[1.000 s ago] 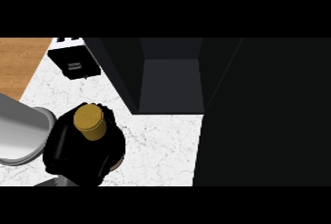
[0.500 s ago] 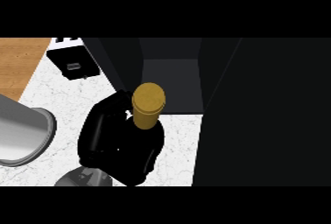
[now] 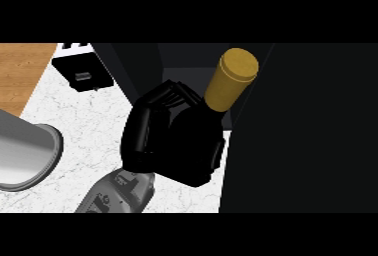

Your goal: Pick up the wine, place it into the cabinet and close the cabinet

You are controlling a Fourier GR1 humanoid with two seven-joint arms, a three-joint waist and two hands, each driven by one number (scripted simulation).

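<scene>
1 robot hand (image 3: pixel 173 145) shows, and which arm it belongs to is hard to say: its grey forearm enters from 6 o'clock, left of centre. Its fingers are curled round the wine (image 3: pixel 230 80), whose gold-topped neck sticks out toward 1 o'clock. Compared with a second ago, hand and bottle have climbed from about 7 o'clock over the white marbled tabletop (image 3: pixel 81 115) to the mouth of the dark cabinet (image 3: pixel 192 65) at 12 o'clock, and the bottle now leans toward the opening. I judge that the pick-up is done and the carry is nearly over; setting the bottle inside and shutting the door are not yet done.

Much is hidden. Most of the bottle's body is covered by the black fingers, so only the neck and cap can be read. A large black mass fills the view from 1 to 5 o'clock; it may be the cabinet door, but I cannot tell. At 9 o'clock a grey rounded object (image 3: pixel 22 160) is cut off by the edge. A small black appliance (image 3: pixel 83 74) sits at 11 o'clock. No second hand is in view.
</scene>
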